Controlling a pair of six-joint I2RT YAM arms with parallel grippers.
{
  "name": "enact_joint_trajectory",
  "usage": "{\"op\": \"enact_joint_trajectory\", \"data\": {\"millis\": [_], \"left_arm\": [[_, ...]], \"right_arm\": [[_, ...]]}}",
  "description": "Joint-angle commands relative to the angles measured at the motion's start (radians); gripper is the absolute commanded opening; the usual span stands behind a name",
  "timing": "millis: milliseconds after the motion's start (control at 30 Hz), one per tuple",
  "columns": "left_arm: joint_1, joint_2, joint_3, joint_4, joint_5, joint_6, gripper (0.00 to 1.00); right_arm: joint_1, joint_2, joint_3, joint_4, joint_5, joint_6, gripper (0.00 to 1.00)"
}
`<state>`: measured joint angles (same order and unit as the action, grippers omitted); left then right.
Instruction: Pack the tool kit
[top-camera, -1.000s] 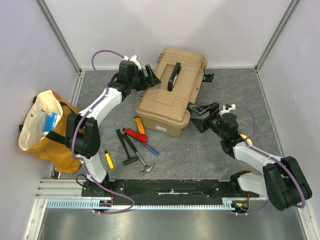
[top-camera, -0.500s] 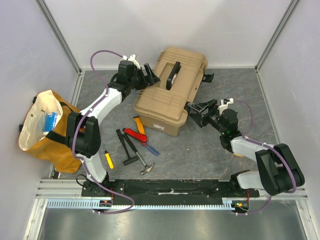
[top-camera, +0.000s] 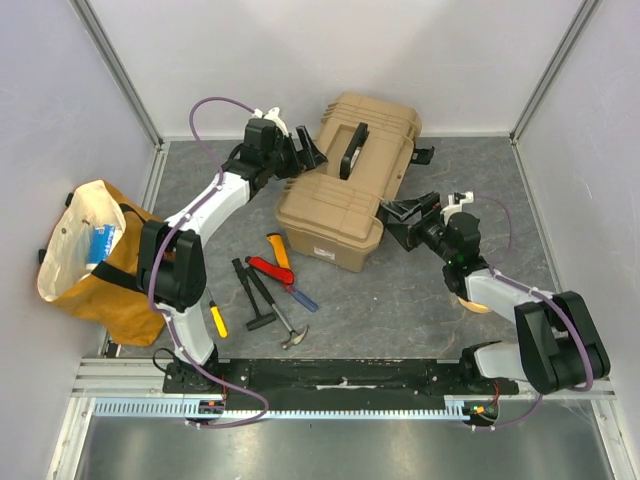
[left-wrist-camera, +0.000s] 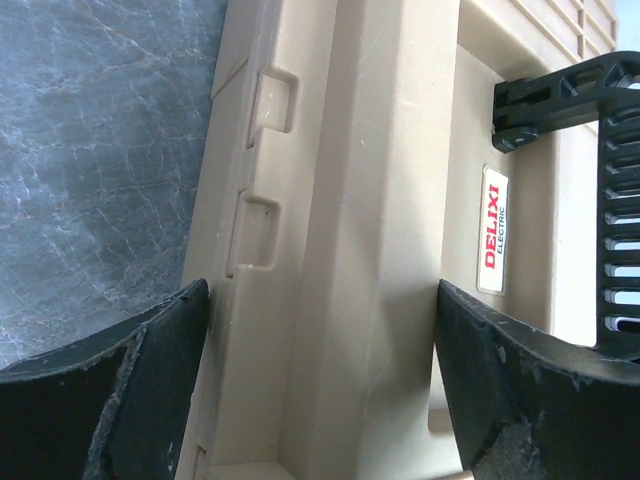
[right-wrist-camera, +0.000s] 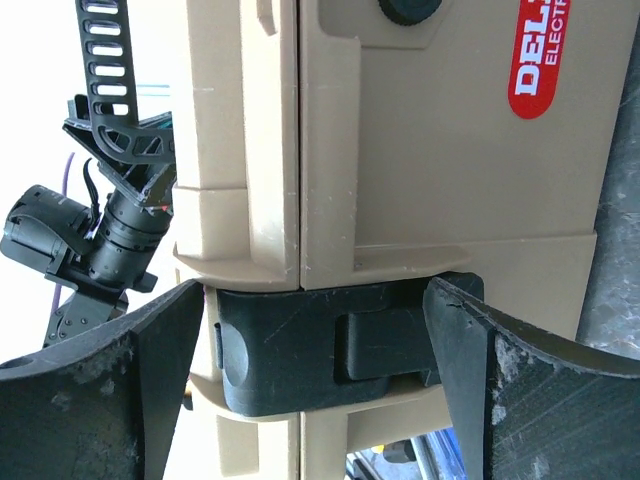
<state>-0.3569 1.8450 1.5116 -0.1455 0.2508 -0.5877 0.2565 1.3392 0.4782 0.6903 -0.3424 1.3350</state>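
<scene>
Two arms flank the toolbox (top-camera: 340, 200), which lies shut on the table (top-camera: 400, 300) with its long axis running from near-left to far-right and its black handle (top-camera: 350, 150) along that line. The left gripper (top-camera: 305, 150) is at the box's left long side, toward the far end; its jaws stand wide, and its wrist view shows the edge of the lid between them, with nothing held. The right gripper (top-camera: 402, 215) is at the opposite long side, toward the near end, jaws also wide and holding nothing. Neither arm is clearly nearer; both are right against the box.

What the box holds cannot be told while the lid is down. The cloth bag (top-camera: 120, 300), well apart at the left, gapes open with a blue and white packet (top-camera: 103, 240) inside.

Loose on the table just in front of the box lie the hammer (top-camera: 290, 328), the red knife (top-camera: 265, 267) and the yellow screwdriver (top-camera: 217, 320), closer to the left arm's base than to the right's.

Smallest and most pressing is the black latch (right-wrist-camera: 330, 350): in the right wrist view it sits squarely between that gripper's fingers (right-wrist-camera: 150, 350), folded flat across the seam. Freeing it looks like the step in hand, since nothing can go in until the lid lifts.
</scene>
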Motion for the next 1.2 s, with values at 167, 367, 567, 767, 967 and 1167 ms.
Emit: {"op": "enact_joint_trajectory", "data": {"millis": [167,367,567,767,967,1167], "left_arm": [[-0.105,-0.112,0.067,-0.114,0.016,0.149,0.99],[-0.103,-0.185,0.021,-0.134,-0.114,0.187,0.99],[-0.083,-0.286,-0.077,-0.111,-0.206,0.146,0.99],[-0.065,-0.354,-0.189,-0.108,-0.088,0.092,0.99],[-0.053,-0.362,-0.297,-0.072,0.071,0.006,0.93],[-0.053,-0.363,-0.396,0.021,0.227,-0.131,0.91]], "right_arm": [[-0.01,-0.129,-0.154,0.023,0.039,0.069,0.98],[-0.014,-0.193,-0.219,0.066,0.075,0.105,0.98],[-0.022,-0.311,-0.271,0.014,0.146,0.13,0.98],[-0.022,-0.307,-0.342,0.105,0.143,0.226,0.98],[-0.022,-0.227,-0.378,0.255,0.12,0.348,0.98],[-0.016,-0.125,-0.392,0.437,0.141,0.458,0.98]]}}
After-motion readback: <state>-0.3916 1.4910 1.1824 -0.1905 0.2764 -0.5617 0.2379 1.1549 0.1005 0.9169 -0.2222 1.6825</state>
